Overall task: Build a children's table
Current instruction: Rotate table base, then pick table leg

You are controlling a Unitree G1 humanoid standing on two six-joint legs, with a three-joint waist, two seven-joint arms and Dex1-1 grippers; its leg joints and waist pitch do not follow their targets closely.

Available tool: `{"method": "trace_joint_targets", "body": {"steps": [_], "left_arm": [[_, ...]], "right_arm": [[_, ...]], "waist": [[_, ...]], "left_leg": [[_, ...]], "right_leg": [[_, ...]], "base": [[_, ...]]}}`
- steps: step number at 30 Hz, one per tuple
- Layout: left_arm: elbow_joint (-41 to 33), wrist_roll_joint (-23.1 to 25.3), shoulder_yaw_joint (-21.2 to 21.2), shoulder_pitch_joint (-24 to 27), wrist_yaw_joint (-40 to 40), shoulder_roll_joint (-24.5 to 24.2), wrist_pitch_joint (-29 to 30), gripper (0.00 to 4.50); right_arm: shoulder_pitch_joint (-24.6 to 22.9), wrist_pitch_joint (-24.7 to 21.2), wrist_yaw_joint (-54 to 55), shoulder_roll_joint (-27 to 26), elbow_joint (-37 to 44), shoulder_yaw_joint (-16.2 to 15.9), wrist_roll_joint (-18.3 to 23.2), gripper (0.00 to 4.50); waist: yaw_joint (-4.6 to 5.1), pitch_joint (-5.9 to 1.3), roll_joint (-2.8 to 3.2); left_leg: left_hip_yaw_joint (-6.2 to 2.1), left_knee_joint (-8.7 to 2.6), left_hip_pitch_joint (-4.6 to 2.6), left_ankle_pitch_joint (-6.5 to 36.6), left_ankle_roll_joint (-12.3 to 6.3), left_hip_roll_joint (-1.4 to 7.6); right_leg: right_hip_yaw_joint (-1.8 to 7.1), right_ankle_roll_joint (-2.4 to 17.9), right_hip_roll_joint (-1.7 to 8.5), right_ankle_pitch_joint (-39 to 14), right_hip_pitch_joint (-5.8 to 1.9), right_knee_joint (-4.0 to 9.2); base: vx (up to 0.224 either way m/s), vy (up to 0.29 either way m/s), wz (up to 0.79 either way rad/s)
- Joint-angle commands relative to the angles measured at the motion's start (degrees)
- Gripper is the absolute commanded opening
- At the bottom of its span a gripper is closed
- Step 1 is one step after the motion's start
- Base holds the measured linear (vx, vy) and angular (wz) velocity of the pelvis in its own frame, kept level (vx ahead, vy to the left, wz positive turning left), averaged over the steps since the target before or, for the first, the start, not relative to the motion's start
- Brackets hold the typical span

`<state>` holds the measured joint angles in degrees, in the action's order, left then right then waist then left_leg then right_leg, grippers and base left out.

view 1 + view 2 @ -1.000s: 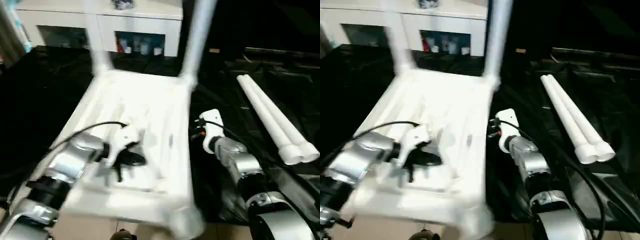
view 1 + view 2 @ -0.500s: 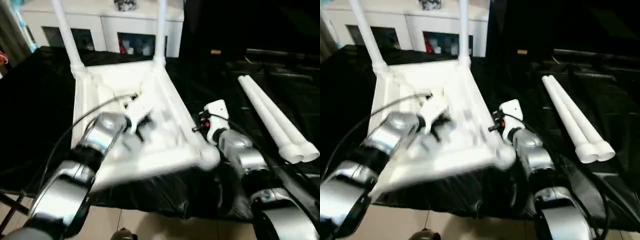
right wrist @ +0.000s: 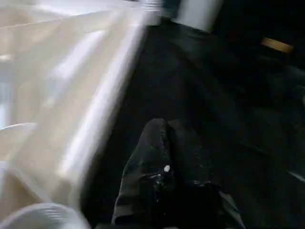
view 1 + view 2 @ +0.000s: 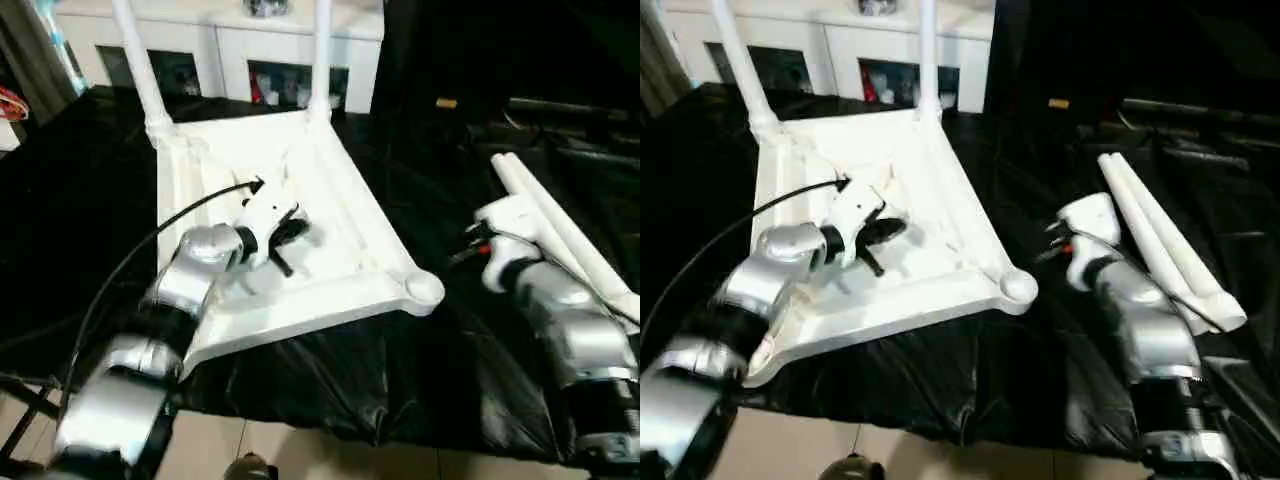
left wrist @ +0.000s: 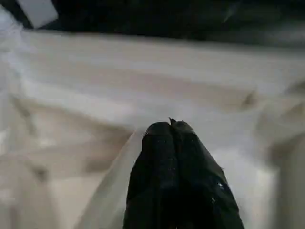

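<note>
The children's table top lies upside down on the black cloth, ribbed underside up. Two legs stand in its far corner sockets. The near right corner socket is empty. Two loose legs lie side by side on the cloth to the right. My left gripper is shut, empty, its tips down inside the ribbed underside. My right gripper is shut over the black cloth, between the table top's right edge and the loose legs, touching neither.
A white cabinet with glass doors stands behind the work surface. The black cloth hangs over the front edge, with tiled floor below. A cable loops from my left wrist over the table top.
The table top has turned and now lies further onto the cloth, its near right corner swung toward the middle. My right arm has moved right, away from that corner.
</note>
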<state>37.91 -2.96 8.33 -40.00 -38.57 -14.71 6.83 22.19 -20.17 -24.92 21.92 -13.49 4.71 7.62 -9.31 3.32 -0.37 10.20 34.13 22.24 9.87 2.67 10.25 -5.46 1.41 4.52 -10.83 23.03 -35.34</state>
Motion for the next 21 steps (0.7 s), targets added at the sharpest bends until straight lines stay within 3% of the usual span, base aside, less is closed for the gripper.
{"method": "trace_joint_targets", "body": {"steps": [1, 3, 5, 8, 15, 21], "left_arm": [[-5.42, -3.28, -2.23, 0.59, 1.49, 0.66, 2.55, 0.41], [-13.54, -3.8, -3.3, 4.84, 4.65, 1.52, 5.28, 0.44], [-14.98, -3.01, -3.29, 5.72, 5.67, 1.68, 5.68, 0.55], [-19.92, -2.04, -3.3, 8.48, 6.44, 2.11, 7.15, 0.82], [-30.4, -2.88, -1.14, 13.88, 7.99, 2.42, 13.63, 1.33], [-35.26, -2.09, 0.85, 16.27, 7.0, 1.78, 16.77, 1.89]], "right_arm": [[-0.11, -3.55, 2.23, 0.34, 2.09, 1.91, 0.79, 0.43], [0.98, -7.08, 7.23, 0.24, 1.66, 3.89, -1.07, 0.62], [1.52, -7.36, 8.29, 0.54, 0.82, 4.22, -1.56, 0.75], [3.06, -9.26, 10.4, 2.25, -1.73, 5.07, -2.74, 1.07], [7.09, -10.93, 11.99, 6.02, -9.43, 6.32, -3.76, 1.61], [10.83, -10.03, 10.48, 8.45, -18.09, 5.86, -4.43, 2.11]], "waist": [[0.21, -4.12, -0.09], [0.64, -3.97, -0.47], [1.06, -3.81, -0.56], [1.41, -3.93, -0.94], [1.7, -3.94, -1.07], [1.71, -4.16, -0.81]], "left_leg": [[-1.16, -3.89, -1.34, 10.34, -1.71, 3.52], [-1.22, -4.12, -1.47, 11.34, -0.54, 3.57], [-1.04, -4.06, -1.44, 11.96, -0.36, 3.07], [-1.2, -4.13, -1.31, 10.8, -0.21, 3.18], [-0.9, -3.8, -1.15, 8.63, -1.06, 2.97], [-0.84, -3.56, -1.21, 7.95, -1.5, 2.88]], "right_leg": [[3.44, 12.46, 5.42, -8.21, -3.3, 4.01], [3.45, 10.73, 5.29, -11.96, -3.23, 4.38], [3.41, 9.02, 5.01, -15.08, -3.04, 4.88], [3.35, 7.14, 5.0, -16.44, -3.13, 4.78], [3.38, 8.04, 4.64, -12.09, -3.07, 4.53], [3.26, 8.75, 4.37, -10.38, -3.11, 4.35]], "base": [[0.0, 0.0, 0.0], [0.0, 0.0, 0.0], [0.0, 0.0, 0.0], [0.0, 0.0, 0.0], [0.0, 0.0, 0.0], [0.0, 0.0, 0.0]]}}
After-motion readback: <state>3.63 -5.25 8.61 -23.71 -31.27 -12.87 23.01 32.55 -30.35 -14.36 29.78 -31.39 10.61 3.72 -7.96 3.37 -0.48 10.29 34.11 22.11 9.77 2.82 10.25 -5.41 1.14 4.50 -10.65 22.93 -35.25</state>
